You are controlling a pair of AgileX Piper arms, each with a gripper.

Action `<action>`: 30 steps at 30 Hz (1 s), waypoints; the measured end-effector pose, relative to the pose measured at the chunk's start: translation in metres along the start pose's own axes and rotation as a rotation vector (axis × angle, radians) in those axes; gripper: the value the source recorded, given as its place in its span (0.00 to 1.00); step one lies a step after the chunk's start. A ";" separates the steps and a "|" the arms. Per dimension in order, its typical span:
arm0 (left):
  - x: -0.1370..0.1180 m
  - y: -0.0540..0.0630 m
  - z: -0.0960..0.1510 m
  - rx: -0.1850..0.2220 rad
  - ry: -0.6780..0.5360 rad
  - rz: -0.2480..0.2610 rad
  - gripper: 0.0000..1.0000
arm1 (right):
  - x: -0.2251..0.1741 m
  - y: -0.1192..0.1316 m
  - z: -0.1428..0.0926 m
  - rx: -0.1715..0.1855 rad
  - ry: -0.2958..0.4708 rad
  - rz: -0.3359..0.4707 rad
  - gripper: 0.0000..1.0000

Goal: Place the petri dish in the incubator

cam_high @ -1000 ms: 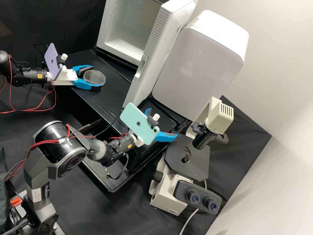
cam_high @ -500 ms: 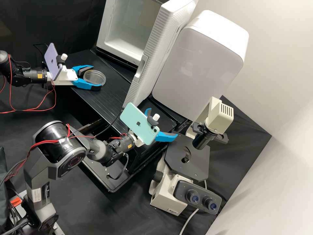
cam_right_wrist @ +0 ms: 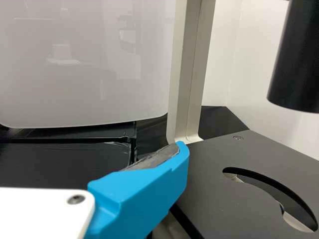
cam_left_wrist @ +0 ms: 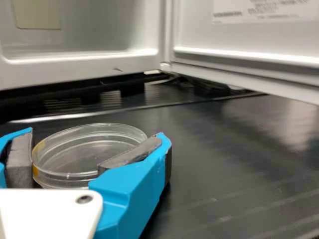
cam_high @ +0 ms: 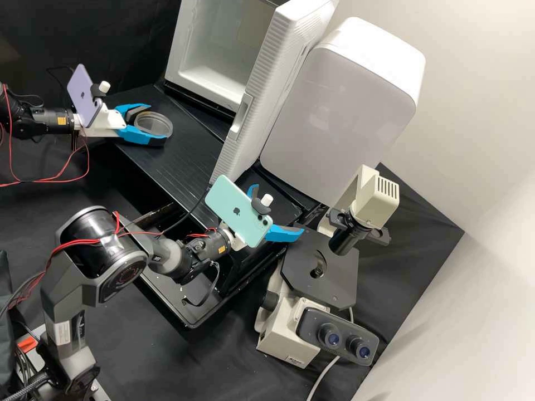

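Left gripper point(cam_high: 149, 123): closed on the petri dish point(cam_left_wrist: 82, 149), with the dark pads point(cam_left_wrist: 130, 155) pressing its rim from both sides.
Dish place: on or just above the black bench point(cam_high: 186, 161), and we cannot tell which. It is short of the incubator point(cam_high: 214, 55), whose open chamber lies at 1 o'clock from it in the high view.
Right gripper point(cam_high: 290, 232): by the microscope point(cam_high: 317, 278), at 5 o'clock from the dish. We cannot tell whether it is open or shut.
Step in hand: we judge this to be carrying the dish in. We would keep it level, squeeze gently, and raise it above the sill point(cam_left_wrist: 79, 54) before advancing.
Edges: the raised sill lies ahead and the door point(cam_high: 267, 83) edge at 3 o'clock.
Room: the chamber mouth looks far wider than the dish, so we would favour 12 o'clock, away from the door.
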 end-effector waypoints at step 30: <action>-0.025 0.046 0.031 0.024 -0.127 0.156 0.00 | 0.000 0.000 0.000 0.000 0.000 0.000 1.00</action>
